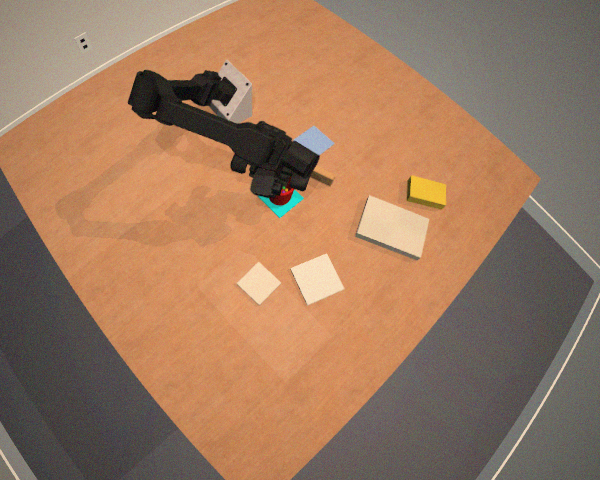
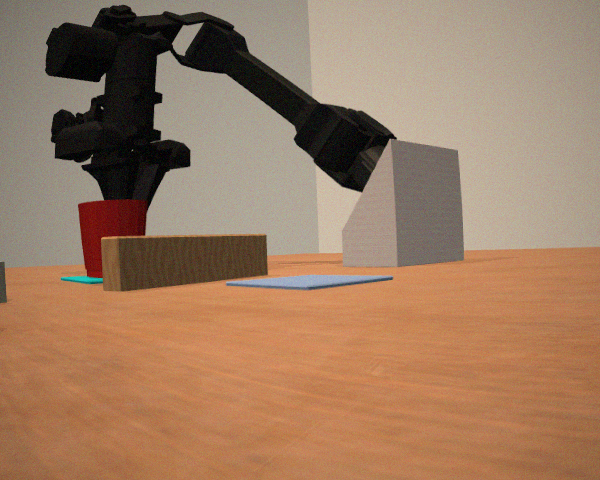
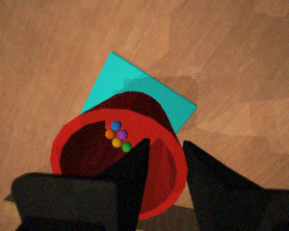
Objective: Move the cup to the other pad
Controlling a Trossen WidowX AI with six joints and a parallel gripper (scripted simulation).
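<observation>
The red cup [image 1: 281, 199] [image 2: 111, 227] [image 3: 56, 156] stands upright on the cyan pad [image 1: 280, 212] [image 2: 78, 279] [image 3: 108, 77]. Several coloured marbles [image 1: 285, 190] [image 3: 117, 136] lie inside the cup. My gripper [image 3: 166, 145] points down at the cup with its fingers parted. One finger is inside the cup and the other is outside, with the cup's wall between them and a gap showing beside the wall. The blue pad [image 1: 317, 139] [image 2: 310, 282] lies bare on the table, partly hidden by the arm in the top view.
A low wooden block [image 1: 324, 177] [image 2: 186, 261] stands between the two pads. A large cream block [image 1: 393, 225], a yellow block [image 1: 427, 191] and two cream squares [image 1: 258, 283] [image 1: 317, 279] are farther off. A grey angled block [image 1: 242, 108] [image 2: 429, 206] is by the arm's base.
</observation>
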